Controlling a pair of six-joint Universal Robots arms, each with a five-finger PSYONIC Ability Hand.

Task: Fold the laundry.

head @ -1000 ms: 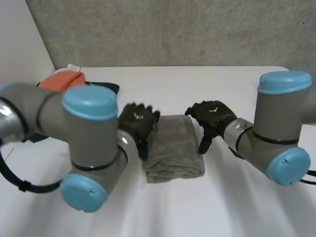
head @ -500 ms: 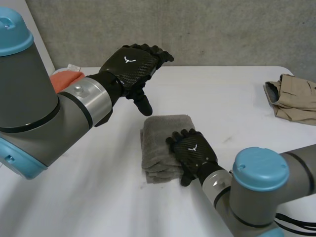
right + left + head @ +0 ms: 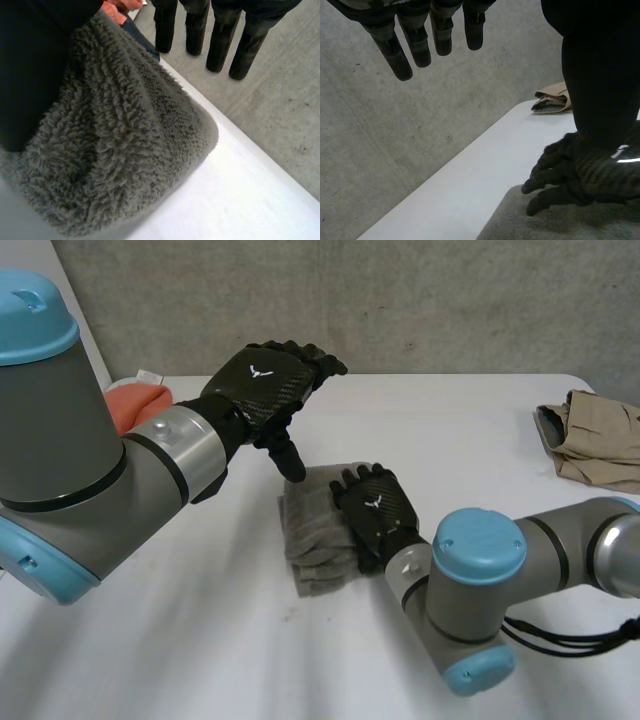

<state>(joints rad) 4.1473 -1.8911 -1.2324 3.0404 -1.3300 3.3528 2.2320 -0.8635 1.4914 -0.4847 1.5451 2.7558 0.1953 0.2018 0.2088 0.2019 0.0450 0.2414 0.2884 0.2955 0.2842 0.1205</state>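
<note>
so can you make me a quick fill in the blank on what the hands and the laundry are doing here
1. The right hand lies on top of the folded ____ towel.
2. The left hand hangs above the table, fingers open, holding ____.
3. The tan garment lies at the table's edge on the robot's ____ side.
4. The orange cloth lies on the robot's ____ side.

Missing words: grey; nothing; right; left

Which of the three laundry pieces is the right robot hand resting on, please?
The folded grey towel in the middle, under the right robot hand; the tan garment and orange cloth lie apart.
</note>
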